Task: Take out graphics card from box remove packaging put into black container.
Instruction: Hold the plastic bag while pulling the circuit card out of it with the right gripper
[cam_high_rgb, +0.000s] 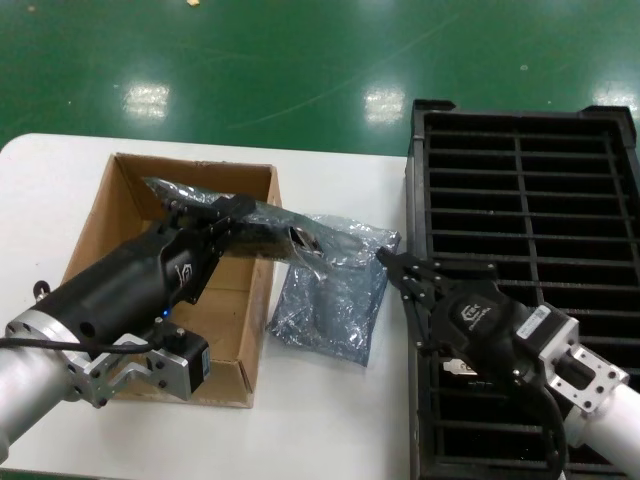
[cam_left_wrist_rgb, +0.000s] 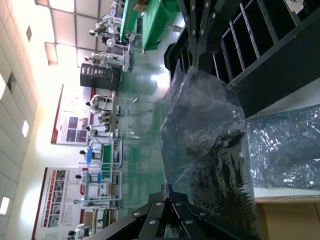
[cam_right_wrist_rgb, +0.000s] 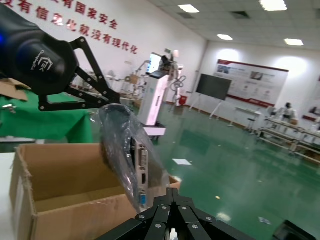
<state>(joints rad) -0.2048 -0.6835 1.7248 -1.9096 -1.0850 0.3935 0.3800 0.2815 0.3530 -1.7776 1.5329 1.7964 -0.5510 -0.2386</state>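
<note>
A crumpled, pale blue-grey see-through plastic bag (cam_high_rgb: 335, 290) lies flat on a white table with a rounded corner (cam_high_rgb: 330, 410), which stands on a glossy green floor (cam_high_rgb: 300, 60) marked with thin pale lines. Across the hall, a white wall carries a line of red lettering (cam_right_wrist_rgb: 80, 20), and a dark display screen (cam_right_wrist_rgb: 214, 86) stands on splayed legs.

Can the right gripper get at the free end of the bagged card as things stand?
Probably yes. The left gripper holds the packaging out over the box wall, its free end pointing toward the right gripper, with nothing visible between them.
</note>
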